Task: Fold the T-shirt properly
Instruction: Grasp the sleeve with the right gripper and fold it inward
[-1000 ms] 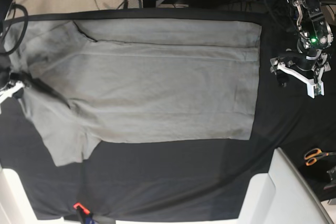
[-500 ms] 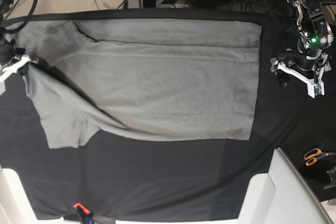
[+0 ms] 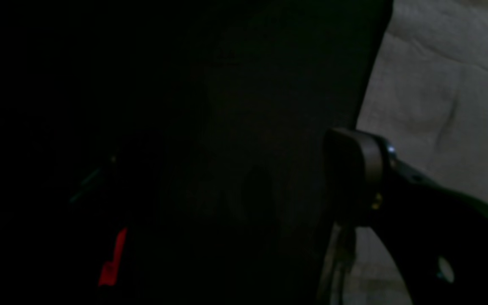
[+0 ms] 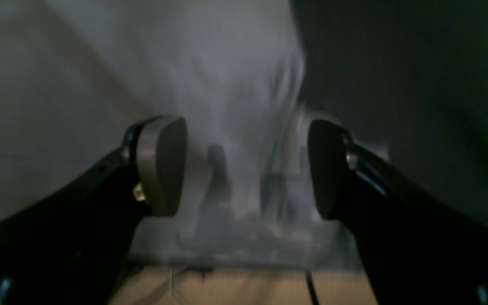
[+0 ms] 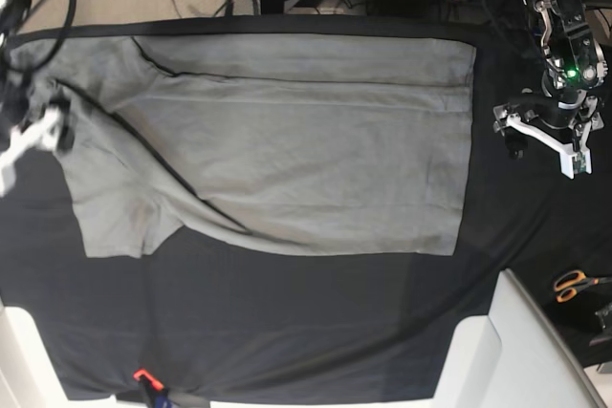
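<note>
The right gripper (image 4: 246, 169) stood with its jaws spread, blurred grey cloth of the T-shirt (image 5: 287, 140) showing in the gap, neither pad visibly pressing it. In the base view it sat at the shirt's sleeve end, at the picture's left edge. The left gripper (image 5: 543, 139) hung beside the shirt's straight hem, apart from it, jaws spread and empty. The T-shirt lay flat across the black table cloth (image 5: 316, 332), one sleeve folded over. Orange-handled scissors (image 5: 574, 284) lay well apart.
</note>
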### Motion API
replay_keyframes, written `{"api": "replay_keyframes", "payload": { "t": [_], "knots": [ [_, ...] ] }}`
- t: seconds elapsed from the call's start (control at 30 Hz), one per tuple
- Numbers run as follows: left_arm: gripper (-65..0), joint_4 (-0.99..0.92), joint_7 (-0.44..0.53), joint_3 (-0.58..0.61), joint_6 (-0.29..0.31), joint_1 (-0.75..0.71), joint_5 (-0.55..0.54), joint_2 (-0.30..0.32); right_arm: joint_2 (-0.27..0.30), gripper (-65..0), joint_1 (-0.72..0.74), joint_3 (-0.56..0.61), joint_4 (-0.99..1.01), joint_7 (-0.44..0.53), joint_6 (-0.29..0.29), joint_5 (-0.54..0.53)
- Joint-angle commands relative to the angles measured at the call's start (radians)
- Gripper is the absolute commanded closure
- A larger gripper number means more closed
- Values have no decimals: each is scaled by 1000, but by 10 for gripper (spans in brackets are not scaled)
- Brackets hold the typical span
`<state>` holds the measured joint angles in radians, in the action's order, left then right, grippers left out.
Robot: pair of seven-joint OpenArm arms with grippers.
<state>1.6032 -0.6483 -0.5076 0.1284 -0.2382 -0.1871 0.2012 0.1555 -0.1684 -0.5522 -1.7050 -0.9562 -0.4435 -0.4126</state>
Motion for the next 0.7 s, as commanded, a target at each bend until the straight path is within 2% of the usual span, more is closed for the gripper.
{"api": "replay_keyframes", "payload": {
  "t": [0.0,0.1,0.33,0.47,0.53,0.6,0.67],
  "knots": [
    [-564,15,17,-4,-5,7,-2,13,40,-417,54,1,16,32,1,-7],
    [-564,15,17,-4,-5,9,-2,13,103,-402,204,71,214,90,-1,-7],
    [-564,15,17,-4,-5,4,-2,13,227,-402,511,260,857,421,-1,-7],
    [-564,15,17,-9,-5,4,-2,13,244,-407,659,344,1270,641,-1,-7],
    [-564,15,17,-9,-5,4,-2,13,243,-410,703,386,1408,738,-2,-7],
    [-564,15,17,-7,-5,4,-4,13,237,-408,720,432,1463,791,-2,-7],
    [-564,15,17,-6,-5,4,-4,14,234,-407,722,470,1465,802,-2,-10]
  ]
}}
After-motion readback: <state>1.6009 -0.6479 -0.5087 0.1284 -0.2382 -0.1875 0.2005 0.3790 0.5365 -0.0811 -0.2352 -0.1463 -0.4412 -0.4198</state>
